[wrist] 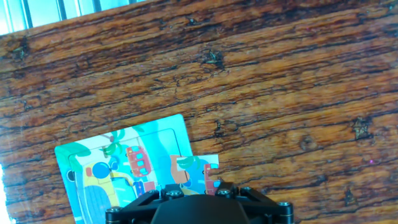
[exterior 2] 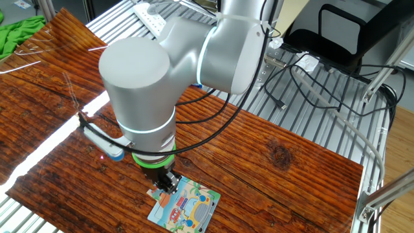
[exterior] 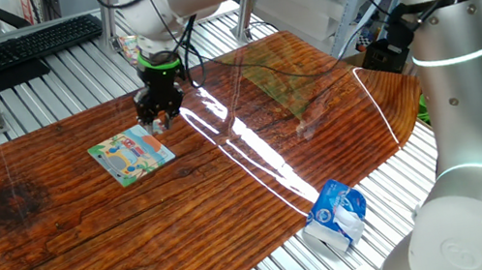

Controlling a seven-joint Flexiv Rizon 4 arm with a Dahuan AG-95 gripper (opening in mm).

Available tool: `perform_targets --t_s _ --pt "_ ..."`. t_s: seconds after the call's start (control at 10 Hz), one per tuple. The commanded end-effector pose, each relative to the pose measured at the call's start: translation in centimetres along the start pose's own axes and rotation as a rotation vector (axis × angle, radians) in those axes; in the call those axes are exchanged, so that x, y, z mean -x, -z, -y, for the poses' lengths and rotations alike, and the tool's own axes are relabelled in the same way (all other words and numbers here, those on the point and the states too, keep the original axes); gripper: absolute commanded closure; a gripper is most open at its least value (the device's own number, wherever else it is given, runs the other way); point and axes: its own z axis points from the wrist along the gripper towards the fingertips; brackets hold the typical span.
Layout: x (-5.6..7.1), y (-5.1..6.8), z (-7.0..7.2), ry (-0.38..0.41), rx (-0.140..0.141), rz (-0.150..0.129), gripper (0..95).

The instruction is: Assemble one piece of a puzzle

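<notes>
wooden tabletop (exterior: 92, 238) | blue-white packet (exterior: 335, 215) (crumpled, off the wood) | keyboard (exterior: 39, 41) | green cloth (exterior 2: 18, 33)

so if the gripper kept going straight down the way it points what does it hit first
Most likely the edge of the puzzle. The gripper, pointing down, hangs over the board's rim with a loose piece in its fingers; depth is unclear, so it may meet the wooden table just beside it.

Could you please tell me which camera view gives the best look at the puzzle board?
The hand view: the puzzle fills the lower left of the frame, its picture clear, only its lower part out of frame or hidden by the gripper. Both fixed views show it small, with the gripper over one edge.
</notes>
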Motion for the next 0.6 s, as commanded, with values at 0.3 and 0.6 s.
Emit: perform_targets --t_s 0.3,0.6 --pt "0.09 -0.04 -0.03 0.088 0.000 0.002 95.0" --pt "0.09 -0.04 -0.03 0.153 -0.002 0.008 95.0"
